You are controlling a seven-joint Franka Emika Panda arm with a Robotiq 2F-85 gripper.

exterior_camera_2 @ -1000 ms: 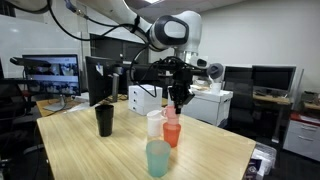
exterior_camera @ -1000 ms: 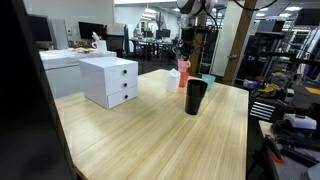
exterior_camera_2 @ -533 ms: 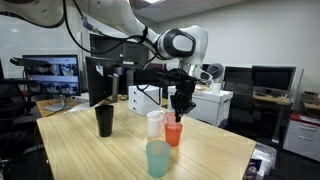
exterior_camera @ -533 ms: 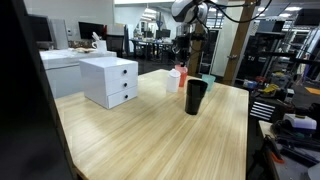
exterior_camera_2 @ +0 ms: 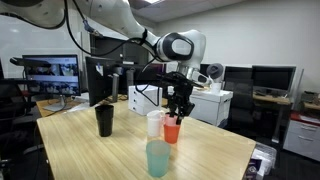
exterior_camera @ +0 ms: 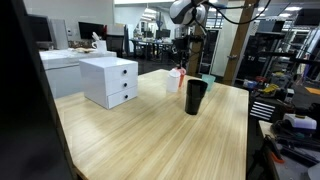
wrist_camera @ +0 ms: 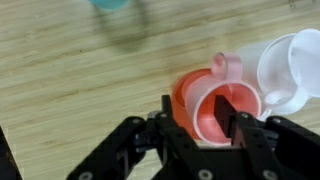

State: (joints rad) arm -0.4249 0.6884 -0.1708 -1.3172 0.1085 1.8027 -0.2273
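We are watching the gripper (wrist_camera: 200,110), jaws parted and empty, hovering over an orange cup (wrist_camera: 192,92) on the table (wrist_camera: 60,80), probably light, thin-walled, best pinched at its rim.

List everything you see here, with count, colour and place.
Table: one, light wood, under everything.
Drawer unit: one, white, on the table, apart from the cups.
Black cup: one, black, alone on the table.
Red cup: one, red, under the jaws.
White cups: two, white, one stacked in the other, next to the red cup.
Teal cup: one, teal, near the table edge.
Monitors: several, dark, behind the table.
Robot arm: one, white; jaws parted, straddling the rim of a pink cup inside the red cup.
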